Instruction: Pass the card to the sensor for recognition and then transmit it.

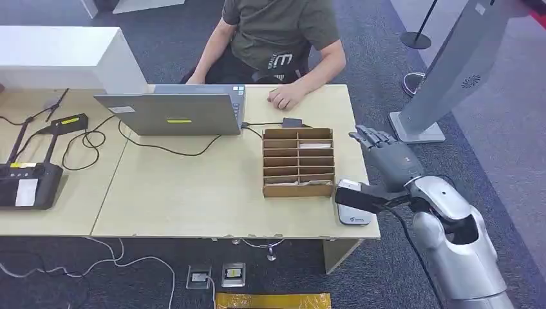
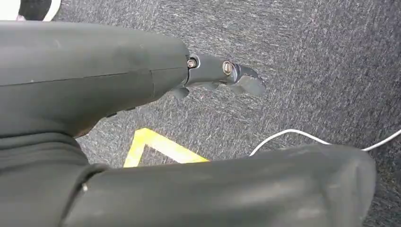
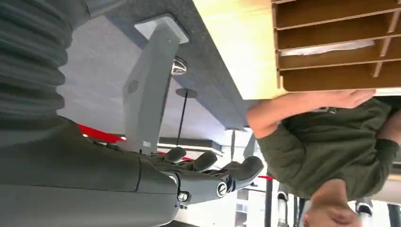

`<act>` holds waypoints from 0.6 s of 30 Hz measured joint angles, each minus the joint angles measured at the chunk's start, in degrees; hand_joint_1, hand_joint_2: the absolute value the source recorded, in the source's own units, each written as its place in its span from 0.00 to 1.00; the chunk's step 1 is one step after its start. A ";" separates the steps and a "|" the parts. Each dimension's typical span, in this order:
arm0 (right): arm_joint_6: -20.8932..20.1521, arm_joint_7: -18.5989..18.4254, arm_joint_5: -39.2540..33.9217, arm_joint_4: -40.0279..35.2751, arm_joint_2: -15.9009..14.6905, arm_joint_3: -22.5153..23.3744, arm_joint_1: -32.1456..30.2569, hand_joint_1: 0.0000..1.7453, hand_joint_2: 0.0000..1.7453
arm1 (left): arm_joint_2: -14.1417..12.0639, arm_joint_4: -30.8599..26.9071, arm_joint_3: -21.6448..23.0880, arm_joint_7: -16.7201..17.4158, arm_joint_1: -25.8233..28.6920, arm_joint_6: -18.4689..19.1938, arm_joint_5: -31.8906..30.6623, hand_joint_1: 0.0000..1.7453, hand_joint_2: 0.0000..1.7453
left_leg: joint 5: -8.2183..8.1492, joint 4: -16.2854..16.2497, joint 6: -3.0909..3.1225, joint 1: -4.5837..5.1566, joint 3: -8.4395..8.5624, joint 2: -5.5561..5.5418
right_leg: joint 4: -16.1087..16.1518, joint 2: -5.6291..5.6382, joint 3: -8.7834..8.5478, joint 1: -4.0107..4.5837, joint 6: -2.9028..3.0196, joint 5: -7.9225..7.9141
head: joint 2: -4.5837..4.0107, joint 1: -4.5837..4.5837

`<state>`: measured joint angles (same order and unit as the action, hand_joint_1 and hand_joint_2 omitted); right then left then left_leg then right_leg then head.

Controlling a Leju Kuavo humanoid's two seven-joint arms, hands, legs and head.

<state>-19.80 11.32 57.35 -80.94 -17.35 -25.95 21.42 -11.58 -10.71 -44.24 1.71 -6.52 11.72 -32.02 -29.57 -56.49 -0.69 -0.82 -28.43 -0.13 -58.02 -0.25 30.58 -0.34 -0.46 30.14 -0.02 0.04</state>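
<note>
Head view — right hand [image 1: 386, 158] past table edge [image 1: 360, 168]

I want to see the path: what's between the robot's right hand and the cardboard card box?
In the head view, bare table edge separates the right hand from the cardboard card box.

Desk clutter and a seated person
An open laptop [image 1: 170, 111] stands at the table's [image 1: 193, 193] far edge; a person [image 1: 277, 38] sits behind it, one hand resting there
</note>
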 joint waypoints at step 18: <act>10.62 -3.94 1.60 15.69 7.17 -0.81 4.77 0.00 1.00 | 0.42 0.02 -1.90 0.00 -0.26 -0.39 -1.60 0.00 0.00 | 0.02 0.00 0.02 0.00 -0.03 -0.01 | -0.01 -0.01 0.00 0.00 -0.01 -0.01 | 0.00 0.00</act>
<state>-9.18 7.39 58.95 -65.25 -10.19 -26.75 26.19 -11.17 -10.69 -46.14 1.70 -6.78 11.32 -33.62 -29.55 -56.50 -0.67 -0.82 -28.46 -0.14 -58.03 -0.26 30.58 -0.34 -0.48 30.12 -0.02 0.04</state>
